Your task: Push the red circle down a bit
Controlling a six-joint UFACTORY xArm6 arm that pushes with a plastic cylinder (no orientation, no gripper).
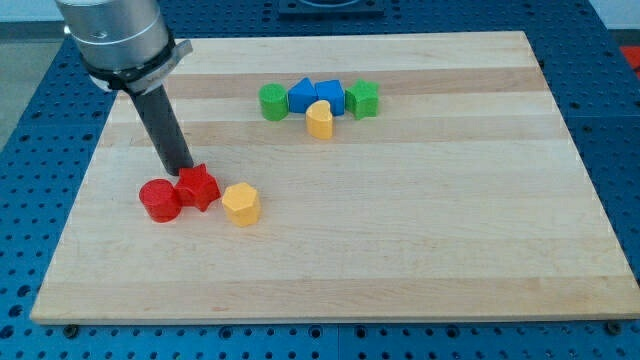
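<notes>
The red circle (159,200) lies on the wooden board (400,250) at the view's lower left. A red star (198,186) touches its right side. A yellow hexagon (241,204) sits just right of the star. My tip (181,170) is at the end of the dark rod, just above the gap between the red circle and the red star, at the star's upper left edge.
Near the view's top centre is a cluster: a green block (273,101), two blue blocks (303,96) (329,96), a green block (363,99) and a yellow heart (319,119) below them. The arm's grey body (115,40) is at the top left.
</notes>
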